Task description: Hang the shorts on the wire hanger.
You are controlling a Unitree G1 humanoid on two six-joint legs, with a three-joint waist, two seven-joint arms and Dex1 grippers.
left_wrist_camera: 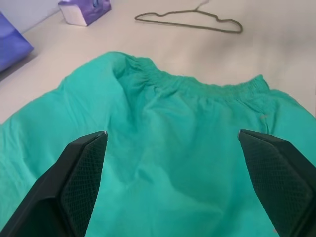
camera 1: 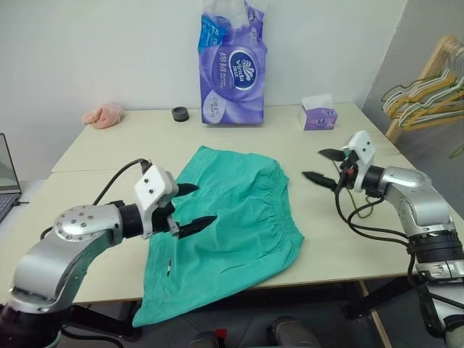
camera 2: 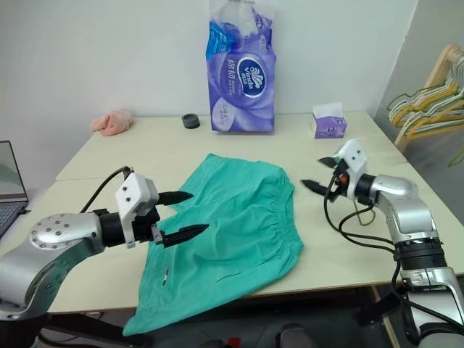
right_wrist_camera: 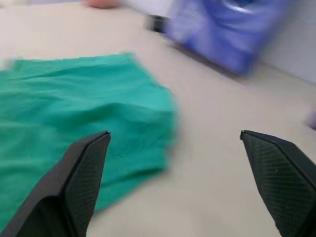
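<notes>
The teal-green shorts [camera 1: 232, 217] lie spread flat on the beige table [camera 1: 319, 239], gathered waistband toward the right and one leg hanging over the front edge. My left gripper [camera 1: 206, 203] hovers open well above the shorts' left part, nothing between its fingers; the left wrist view has cloth [left_wrist_camera: 173, 148] under it. My right gripper [camera 1: 312, 163] stands open above bare table just right of the waistband, pointing toward the shorts [right_wrist_camera: 74, 108]. The thin olive wire hanger [left_wrist_camera: 197, 26] lies flat on the table beyond the waistband, on the right arm's side.
A tall purple tissue pack [camera 1: 232, 65], a small tissue box [camera 1: 319, 116], a black tape roll [camera 1: 180, 114] and a pink cloth [camera 1: 104, 114] sit along the table's back. A laptop [camera 1: 6, 181] is at far left. A wooden rack of yellow and green hangers [camera 1: 428, 94] stands at right.
</notes>
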